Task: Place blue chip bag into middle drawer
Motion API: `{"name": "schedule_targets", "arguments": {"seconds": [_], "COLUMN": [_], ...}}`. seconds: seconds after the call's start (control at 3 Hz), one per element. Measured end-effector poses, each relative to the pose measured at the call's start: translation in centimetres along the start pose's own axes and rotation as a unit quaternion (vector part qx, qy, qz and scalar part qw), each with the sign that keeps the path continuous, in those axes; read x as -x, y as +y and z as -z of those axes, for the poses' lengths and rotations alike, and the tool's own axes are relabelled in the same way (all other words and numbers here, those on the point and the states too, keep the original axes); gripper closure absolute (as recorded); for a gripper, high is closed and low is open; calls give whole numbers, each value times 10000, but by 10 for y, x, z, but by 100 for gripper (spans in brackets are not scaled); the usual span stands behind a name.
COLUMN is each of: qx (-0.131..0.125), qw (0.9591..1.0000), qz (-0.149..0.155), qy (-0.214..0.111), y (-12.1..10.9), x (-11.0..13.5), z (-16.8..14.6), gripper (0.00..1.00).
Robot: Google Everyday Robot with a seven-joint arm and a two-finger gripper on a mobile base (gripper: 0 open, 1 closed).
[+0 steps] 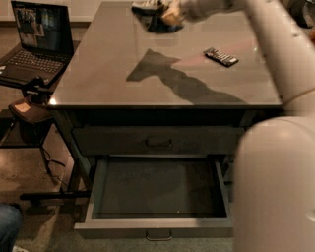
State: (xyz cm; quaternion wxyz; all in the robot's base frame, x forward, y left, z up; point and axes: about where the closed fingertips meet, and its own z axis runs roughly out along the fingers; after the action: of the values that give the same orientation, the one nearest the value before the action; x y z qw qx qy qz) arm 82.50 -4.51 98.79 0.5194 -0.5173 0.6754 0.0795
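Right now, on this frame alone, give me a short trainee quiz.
1. True or false: the middle drawer is shut.
2. Where is the gripper? A) at the table's far end, by the bag; B) inside the drawer; C) over the laptop.
3. Short answer: what black thing lies on the table beside the arm's shadow?

Key: 1 false, it is pulled out. 2 A. 3 the remote control.
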Motion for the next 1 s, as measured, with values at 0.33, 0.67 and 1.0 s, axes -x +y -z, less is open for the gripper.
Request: {"name": "schedule_targets", "arguments": {"seconds": [0.33, 0.67, 1.0], "qx": [-521, -521, -595], "qw": [9985, 9985, 9982], "qz": [146, 145, 26], "qy": [-51, -51, -40], "y": [-17, -17, -7], "x": [12, 12, 7], "z": [50, 50, 54], "gripper": [100, 100, 100]}}
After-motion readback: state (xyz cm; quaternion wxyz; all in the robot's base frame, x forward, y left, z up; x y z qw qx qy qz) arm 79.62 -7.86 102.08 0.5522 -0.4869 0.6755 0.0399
